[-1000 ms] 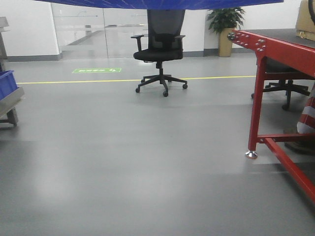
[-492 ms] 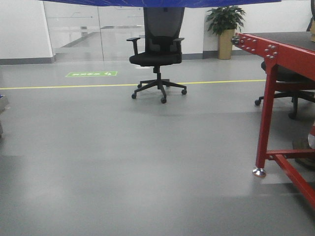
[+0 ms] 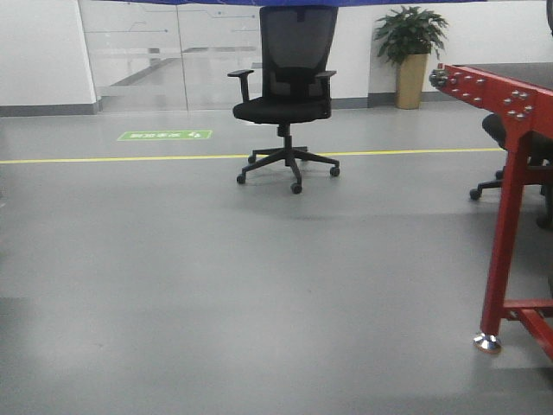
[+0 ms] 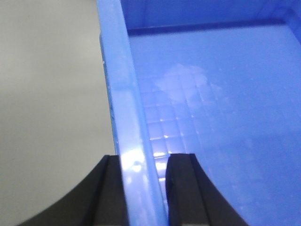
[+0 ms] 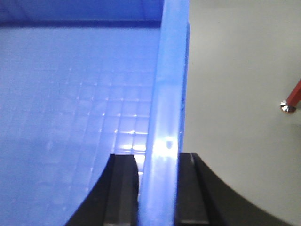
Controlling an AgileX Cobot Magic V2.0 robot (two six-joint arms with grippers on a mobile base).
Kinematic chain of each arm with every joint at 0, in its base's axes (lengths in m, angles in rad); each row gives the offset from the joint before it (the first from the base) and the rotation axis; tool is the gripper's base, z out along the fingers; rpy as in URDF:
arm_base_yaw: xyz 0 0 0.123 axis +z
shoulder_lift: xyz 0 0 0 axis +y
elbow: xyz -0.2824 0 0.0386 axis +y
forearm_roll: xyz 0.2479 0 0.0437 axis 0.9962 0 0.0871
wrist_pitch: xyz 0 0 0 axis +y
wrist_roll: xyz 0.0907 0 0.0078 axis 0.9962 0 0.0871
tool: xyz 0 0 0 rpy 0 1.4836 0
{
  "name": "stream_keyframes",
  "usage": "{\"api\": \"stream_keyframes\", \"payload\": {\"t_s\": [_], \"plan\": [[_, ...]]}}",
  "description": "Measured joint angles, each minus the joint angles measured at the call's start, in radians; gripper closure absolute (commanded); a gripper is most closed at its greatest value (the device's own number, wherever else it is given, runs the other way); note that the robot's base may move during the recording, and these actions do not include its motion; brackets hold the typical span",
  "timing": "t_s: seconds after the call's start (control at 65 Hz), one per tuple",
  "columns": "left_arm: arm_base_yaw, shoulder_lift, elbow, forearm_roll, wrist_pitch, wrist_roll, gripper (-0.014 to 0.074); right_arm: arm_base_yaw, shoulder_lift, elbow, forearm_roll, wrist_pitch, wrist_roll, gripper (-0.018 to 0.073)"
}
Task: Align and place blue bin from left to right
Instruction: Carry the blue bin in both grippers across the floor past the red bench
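Observation:
The blue bin [image 4: 197,94] is held up off the floor between both arms. In the left wrist view my left gripper [image 4: 143,162] is shut on the bin's left rim, one black finger outside and one inside. In the right wrist view my right gripper [image 5: 157,162] is shut on the bin [image 5: 70,94] at its right rim in the same way. The bin's gridded floor is empty. In the front view only a thin blue strip of the bin [image 3: 259,3] shows along the top edge.
A black office chair [image 3: 285,95] stands ahead on the grey floor in front of a yellow line [image 3: 121,159]. A red metal table [image 3: 510,173] with a foot [image 3: 486,342] stands at right. A potted plant [image 3: 410,56] sits by the back wall.
The view has moved forward: the red table slid toward the right edge and the chair looks nearer. The blue strip at the top has shrunk. The cart at far left has left the view.

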Motion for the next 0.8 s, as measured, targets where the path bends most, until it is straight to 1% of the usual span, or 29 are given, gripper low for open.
{"api": "stream_keyframes", "payload": {"t_s": [0.8], "plan": [[0.0,0.0,0.0,0.0,0.0,-0.002,0.0615,0.0,0.0,0.0,-0.002,-0.002,-0.002,0.0634]]}}
